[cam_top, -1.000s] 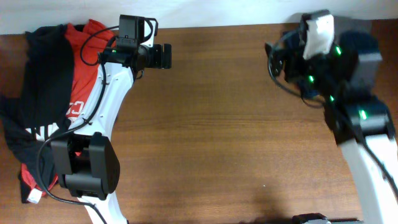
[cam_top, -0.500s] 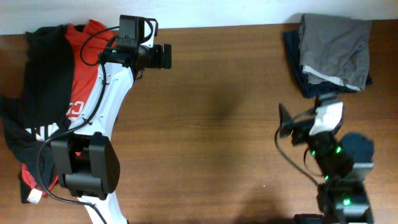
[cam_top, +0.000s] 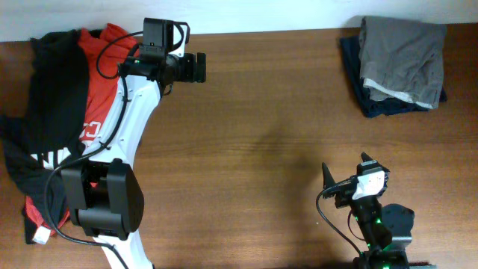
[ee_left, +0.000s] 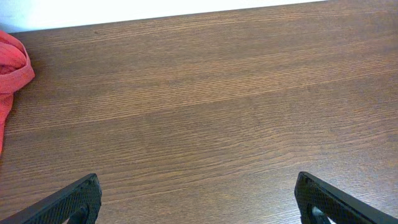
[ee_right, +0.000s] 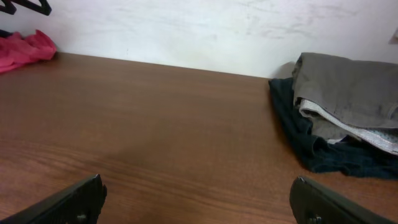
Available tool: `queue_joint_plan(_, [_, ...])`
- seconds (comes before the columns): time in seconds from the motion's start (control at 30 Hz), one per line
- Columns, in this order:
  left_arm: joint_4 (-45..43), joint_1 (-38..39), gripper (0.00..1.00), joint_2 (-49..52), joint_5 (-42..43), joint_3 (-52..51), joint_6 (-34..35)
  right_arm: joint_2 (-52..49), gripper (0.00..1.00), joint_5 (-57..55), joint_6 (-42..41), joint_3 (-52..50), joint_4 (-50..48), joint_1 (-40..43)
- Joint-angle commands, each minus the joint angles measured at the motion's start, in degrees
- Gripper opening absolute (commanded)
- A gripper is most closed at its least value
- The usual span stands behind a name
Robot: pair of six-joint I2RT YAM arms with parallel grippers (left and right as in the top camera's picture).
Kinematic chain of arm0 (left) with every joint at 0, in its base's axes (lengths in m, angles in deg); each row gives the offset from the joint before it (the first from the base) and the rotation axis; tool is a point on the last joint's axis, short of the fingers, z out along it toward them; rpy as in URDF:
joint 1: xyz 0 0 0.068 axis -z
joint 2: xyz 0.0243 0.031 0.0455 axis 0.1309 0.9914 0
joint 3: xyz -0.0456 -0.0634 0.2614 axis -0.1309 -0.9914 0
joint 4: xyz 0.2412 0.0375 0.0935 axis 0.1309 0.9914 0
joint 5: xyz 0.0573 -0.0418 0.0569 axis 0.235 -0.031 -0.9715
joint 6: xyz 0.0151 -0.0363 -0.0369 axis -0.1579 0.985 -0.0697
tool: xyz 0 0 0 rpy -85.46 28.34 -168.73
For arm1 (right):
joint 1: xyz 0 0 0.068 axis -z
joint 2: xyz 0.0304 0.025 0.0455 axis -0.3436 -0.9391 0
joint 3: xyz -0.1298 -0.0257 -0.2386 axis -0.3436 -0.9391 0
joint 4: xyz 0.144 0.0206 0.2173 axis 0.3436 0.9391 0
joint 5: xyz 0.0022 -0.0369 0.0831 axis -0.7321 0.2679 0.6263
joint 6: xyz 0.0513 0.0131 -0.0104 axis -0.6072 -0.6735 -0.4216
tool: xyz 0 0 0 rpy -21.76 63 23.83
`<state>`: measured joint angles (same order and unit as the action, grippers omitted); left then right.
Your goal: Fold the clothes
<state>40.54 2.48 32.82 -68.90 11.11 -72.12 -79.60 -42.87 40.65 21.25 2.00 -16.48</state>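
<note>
The grey-olive shorts [cam_top: 403, 52] lie folded at the far right of the table, on top of a dark navy folded garment [cam_top: 371, 104]. A pale lining edge shows along their front. In the right wrist view the shorts [ee_right: 348, 90] are far ahead to the right. My right gripper [cam_top: 347, 172] is open and empty near the table's front edge, well away from the shorts; its fingers [ee_right: 199, 202] show wide apart. My left gripper [cam_top: 200, 67] is open and empty over bare wood at the back left; its fingers [ee_left: 199, 205] are spread.
A heap of red and black printed tops [cam_top: 60, 112] covers the table's left side; a red edge shows in the left wrist view [ee_left: 12, 68] and in the right wrist view [ee_right: 25, 48]. The navy garment [ee_right: 298, 127] sits under the shorts. A white wall runs behind the table.
My right arm has drawn back from over the far-right pile to the table's front edge, leaving the folded shorts uncovered. The left arm has not moved.
</note>
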Motion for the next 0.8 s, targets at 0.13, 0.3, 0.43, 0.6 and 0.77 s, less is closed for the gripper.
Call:
queue_joint_plan(0.13, [-0.1, 0.1, 0.99, 0.4, -0.4, 0.4, -1.1, 7.8, 0.99, -4.6, 0.6, -2.0, 5.7, -2.8])
queue_joint_plan(0.3, [-0.1, 0.1, 0.99, 0.4, -0.4, 0.4, -1.1, 14.5, 0.99, -7.2, 0.5, -2.0, 7.4, -2.9])
queue_joint_plan(0.43, [-0.1, 0.1, 0.99, 0.4, -0.4, 0.4, -1.1, 14.8, 0.99, -7.4, 0.5, -2.0, 7.4, -2.9])
queue_joint_plan(0.6, [-0.1, 0.1, 0.99, 0.4, -0.4, 0.4, -1.1, 14.8, 0.99, -7.4, 0.5, -2.0, 7.4, -2.9])
queue_joint_plan(0.77, [-0.1, 0.1, 0.99, 0.4, -0.4, 0.4, -1.1, 14.8, 0.99, -7.4, 0.5, -2.0, 7.4, -2.9])
